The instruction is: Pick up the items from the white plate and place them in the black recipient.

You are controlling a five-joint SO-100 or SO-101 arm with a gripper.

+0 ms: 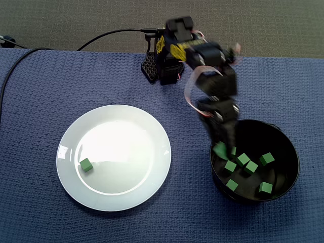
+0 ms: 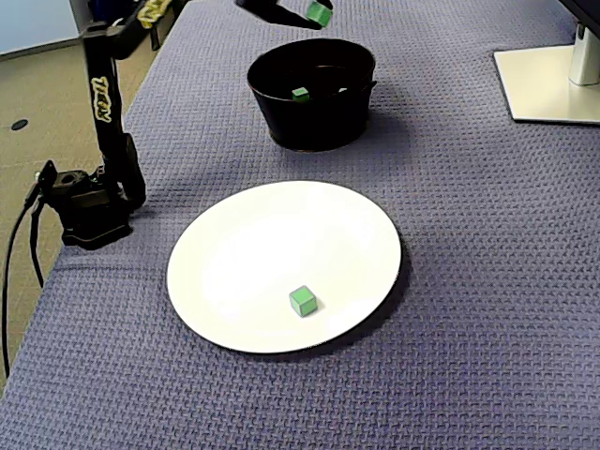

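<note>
A white plate (image 1: 116,147) (image 2: 272,253) lies on the blue cloth with one green cube (image 1: 86,165) (image 2: 302,301) on it, near its left edge in a fixed view (image 1: 86,165). The black bowl (image 1: 292,152) (image 2: 309,127) holds several green cubes (image 1: 244,160) (image 2: 300,94). My gripper (image 1: 221,147) (image 2: 315,15) hangs well above the bowl on the side towards the plate, shut on another green cube (image 1: 219,151) (image 2: 321,12). The arm hides part of the bowl's rim.
The arm's base (image 1: 162,66) (image 2: 89,202) stands at the cloth's edge, with a black cable (image 1: 101,38) running off it. A white monitor foot (image 2: 553,84) sits beyond the bowl at the right.
</note>
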